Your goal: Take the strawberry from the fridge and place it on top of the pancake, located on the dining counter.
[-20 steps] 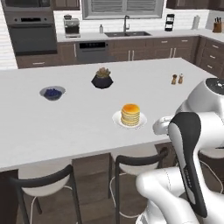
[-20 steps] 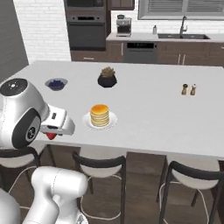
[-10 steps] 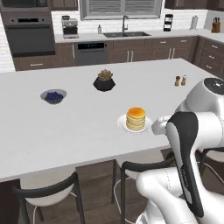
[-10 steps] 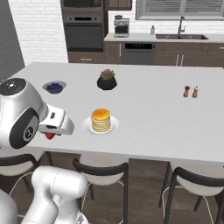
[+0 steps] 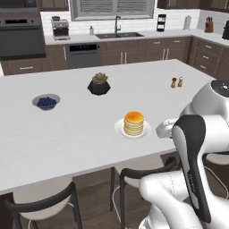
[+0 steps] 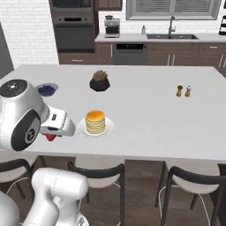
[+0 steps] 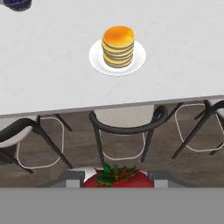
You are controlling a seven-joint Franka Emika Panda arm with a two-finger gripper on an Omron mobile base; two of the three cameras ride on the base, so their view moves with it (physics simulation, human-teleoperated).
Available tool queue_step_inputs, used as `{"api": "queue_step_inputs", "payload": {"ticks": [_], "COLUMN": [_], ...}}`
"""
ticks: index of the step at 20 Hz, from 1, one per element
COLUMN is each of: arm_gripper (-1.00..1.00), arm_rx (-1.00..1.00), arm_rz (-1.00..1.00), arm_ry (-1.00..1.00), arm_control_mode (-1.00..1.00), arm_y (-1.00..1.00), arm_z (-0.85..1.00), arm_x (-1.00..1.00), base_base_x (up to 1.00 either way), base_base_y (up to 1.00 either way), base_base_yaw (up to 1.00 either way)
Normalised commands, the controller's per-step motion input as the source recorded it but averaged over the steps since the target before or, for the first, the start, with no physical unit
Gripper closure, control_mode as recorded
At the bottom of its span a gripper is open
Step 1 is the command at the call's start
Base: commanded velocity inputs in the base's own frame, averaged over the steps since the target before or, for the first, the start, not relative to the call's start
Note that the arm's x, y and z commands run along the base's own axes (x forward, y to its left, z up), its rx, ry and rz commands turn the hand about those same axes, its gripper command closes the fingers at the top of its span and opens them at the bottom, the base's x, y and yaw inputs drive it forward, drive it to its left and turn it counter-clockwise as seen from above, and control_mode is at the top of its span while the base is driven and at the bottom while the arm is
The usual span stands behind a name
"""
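A short stack of golden pancake (image 5: pixel 134 123) (image 6: pixel 95 122) (image 7: pixel 118 46) rests on a small white plate near the front edge of the white dining counter (image 5: pixel 80 134) (image 6: pixel 154 123) (image 7: pixel 48 65). My gripper (image 6: pixel 51 135) (image 7: pixel 116 179) hovers in front of that edge, left of the plate in the right base view, and is shut on the red strawberry (image 6: pixel 50 137) (image 7: pixel 117 177). In the hand view the berry's green leaves show between the fingertips, with the pancake ahead and higher up. The fridge is out of view.
On the counter stand a bowl of blueberries (image 5: pixel 46 102) (image 6: pixel 46 89), a dark pot with a brownish plant (image 5: pixel 99 84) (image 6: pixel 99 81) and two small shakers (image 5: pixel 176 82) (image 6: pixel 183 91). Dark stools (image 6: pixel 95 174) (image 7: pixel 124 127) line the front edge below my hand.
The whole picture has shifted a little, so the base has moved along and toward the counter. The strawberry stays in my grip.
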Motion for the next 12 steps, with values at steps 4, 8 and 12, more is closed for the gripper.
{"api": "queue_step_inputs", "payload": {"ticks": [4, 8, 12], "arm_gripper": [1.00, 1.00, 1.00], "arm_rx": [0.00, 0.00, 0.00], "arm_rz": [0.00, 0.00, 0.00], "arm_ry": [0.00, 0.00, 0.00], "arm_control_mode": [1.00, 1.00, 1.00], "arm_y": [0.00, 0.00, 0.00], "arm_z": [0.00, 0.00, 0.00], "arm_x": [0.00, 0.00, 0.00], "base_base_x": [0.59, 0.64, 0.43], "base_base_y": [0.26, 0.18, 0.08], "base_base_yaw": [-0.02, 0.00, 0.00]}}
